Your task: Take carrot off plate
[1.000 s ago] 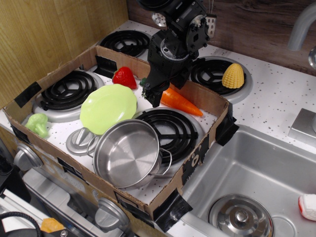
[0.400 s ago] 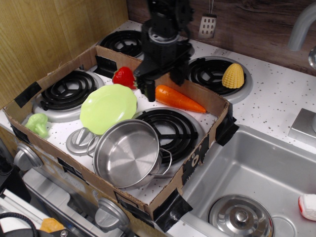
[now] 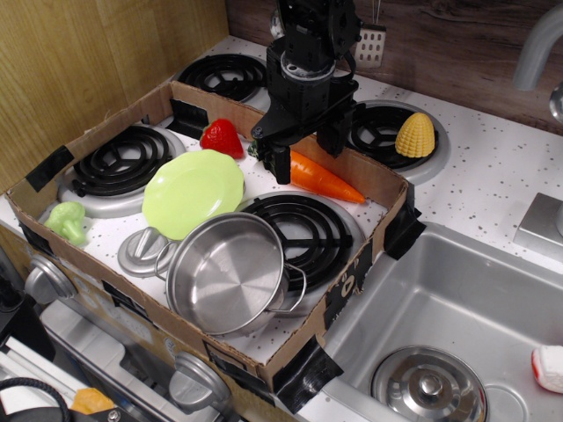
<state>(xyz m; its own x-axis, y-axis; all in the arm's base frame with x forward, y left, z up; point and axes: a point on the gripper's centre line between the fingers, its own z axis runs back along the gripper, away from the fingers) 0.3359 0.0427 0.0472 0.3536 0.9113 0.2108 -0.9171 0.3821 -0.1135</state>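
Note:
The orange carrot (image 3: 327, 180) lies on the white stove top between the back and front right burners, off and to the right of the lime-green plate (image 3: 193, 192). The plate holds nothing. My black gripper (image 3: 308, 153) hangs over the carrot's thick stem end with its fingers spread, one finger (image 3: 282, 163) on the left of that end and the other behind it. The fingers do not pinch the carrot. The stem end is mostly hidden by the left finger.
A red strawberry (image 3: 222, 136) sits behind the plate. A steel pot (image 3: 227, 272), a small grey lid (image 3: 143, 251) and a green broccoli (image 3: 69, 220) are in front. A cardboard wall (image 3: 374, 178) rings the stove. Corn (image 3: 415, 134) lies on the back right burner; a sink (image 3: 457, 299) is on the right.
The gripper has risen very slightly over the carrot's thick end since 0.4 s ago. The carrot stays on the stove top beside the plate.

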